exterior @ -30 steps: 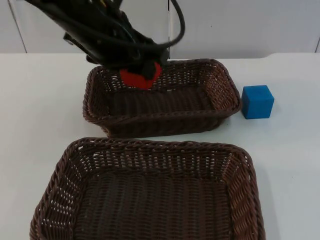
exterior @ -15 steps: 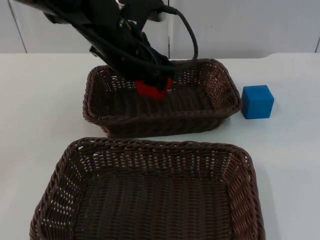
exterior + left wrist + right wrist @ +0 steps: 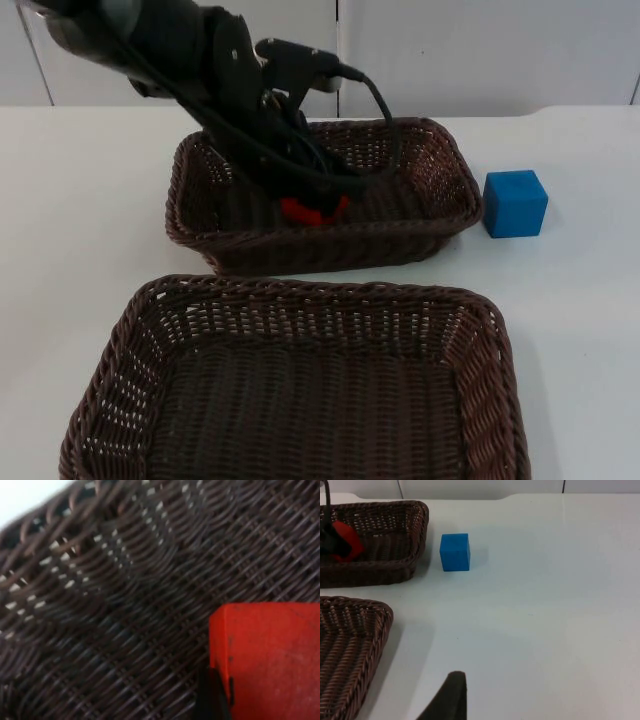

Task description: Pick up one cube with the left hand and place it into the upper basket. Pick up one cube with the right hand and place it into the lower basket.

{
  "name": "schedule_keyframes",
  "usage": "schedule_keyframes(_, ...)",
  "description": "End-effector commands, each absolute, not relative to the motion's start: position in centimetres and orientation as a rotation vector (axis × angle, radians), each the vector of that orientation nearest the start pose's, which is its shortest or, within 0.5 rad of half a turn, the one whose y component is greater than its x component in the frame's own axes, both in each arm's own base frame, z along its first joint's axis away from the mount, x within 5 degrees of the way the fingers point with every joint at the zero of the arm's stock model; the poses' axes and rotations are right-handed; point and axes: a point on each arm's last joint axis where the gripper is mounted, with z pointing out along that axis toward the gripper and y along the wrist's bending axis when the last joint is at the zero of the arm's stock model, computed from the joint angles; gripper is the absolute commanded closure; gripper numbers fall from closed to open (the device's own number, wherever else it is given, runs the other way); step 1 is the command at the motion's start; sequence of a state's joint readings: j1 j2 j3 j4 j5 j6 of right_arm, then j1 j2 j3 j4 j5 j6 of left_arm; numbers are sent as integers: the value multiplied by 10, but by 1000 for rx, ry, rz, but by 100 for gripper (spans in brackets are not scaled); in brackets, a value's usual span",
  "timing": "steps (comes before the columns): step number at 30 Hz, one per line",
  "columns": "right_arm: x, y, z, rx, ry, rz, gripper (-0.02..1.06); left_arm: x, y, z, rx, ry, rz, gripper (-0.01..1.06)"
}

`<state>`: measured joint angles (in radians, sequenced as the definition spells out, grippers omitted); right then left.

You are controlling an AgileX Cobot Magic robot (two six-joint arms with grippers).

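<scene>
Left gripper (image 3: 312, 208) low inside upper basket (image 3: 440, 150), clamped on red cube (image 3: 313, 210).

Red cube (image 3: 267, 657) close above the woven floor, a dark fingertip (image 3: 212, 695) against its side; contact with the floor impossible to tell. Blue cube (image 3: 515, 203) on table (image 3: 580, 300), just beside the upper basket's right wall, well apart from both grippers. Lower basket (image 3: 300, 300) nearest the camera. Right arm waiting off to the side, right gripper (image 3: 447, 700) above bare table; finger state impossible to tell.
</scene>
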<state>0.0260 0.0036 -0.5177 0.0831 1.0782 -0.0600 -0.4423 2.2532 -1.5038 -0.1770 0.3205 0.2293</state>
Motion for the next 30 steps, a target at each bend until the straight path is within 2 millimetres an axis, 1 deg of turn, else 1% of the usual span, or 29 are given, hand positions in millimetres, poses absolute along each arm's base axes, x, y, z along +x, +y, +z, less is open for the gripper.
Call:
schedule_keyframes(1,-8,6,281,-92,2042,74,-1,426,-206,108,659,2448,-212,105)
schedule_keyframes(3,-8,6,281,-92,2042,74,-1,426,-206,107,659,2450,-212,104)
schedule_keyframes(4,-8,6,281,-92,2042,74,-1,426,-206,107,659,2450,-212,100)
schedule_keyframes(6,-8,6,281,-92,2042,74,-1,426,-206,107,659,2450,-212,87)
schedule_keyframes(7,-8,6,281,-92,2042,74,-1,426,-206,107,659,2450,-212,87)
schedule_keyframes(10,-8,6,281,-92,2042,74,-1,426,-206,107,659,2450,-212,54)
schedule_keyframes(11,-8,6,281,-92,2042,74,-1,426,-206,107,659,2450,-212,54)
schedule_keyframes(12,-8,6,281,-92,2042,74,-1,425,-206,107,654,2457,-217,34)
schedule_keyframes(13,-8,6,281,-92,2042,74,-1,425,-206,107,655,2457,-217,21)
schedule_keyframes(15,-8,6,281,-92,2042,74,-1,424,-206,109,658,2463,-218,1)
schedule_keyframes(18,-8,6,281,-92,2042,74,-1,423,-206,113,661,2467,-220,0)
schedule_keyframes(20,-8,6,281,-92,2042,74,-1,421,-205,126,665,2465,-226,0)
schedule_keyframes(21,-8,6,281,-92,2042,74,-1,421,-205,126,665,2465,-226,0)
schedule_keyframes(24,-8,6,281,-92,2042,74,-1,419,-204,150,662,2436,-235,0)
schedule_keyframes(25,-8,6,281,-92,2042,74,-1,419,-204,150,662,2436,-235,0)
schedule_keyframes(26,-8,6,281,-92,2042,74,-1,417,-204,161,659,2417,-239,0)
schedule_keyframes(27,-8,6,281,-92,2042,74,-1,415,-203,179,652,2383,-246,0)
schedule_keyframes(28,-8,6,281,-92,2042,74,-1,414,-202,190,649,2367,-249,0)
schedule_keyframes(29,-8,6,281,-92,2042,74,-1,414,-202,190,649,2367,-249,0)
schedule_keyframes(30,-8,6,281,-92,2042,74,-1,411,-201,202,645,2345,-254,0)
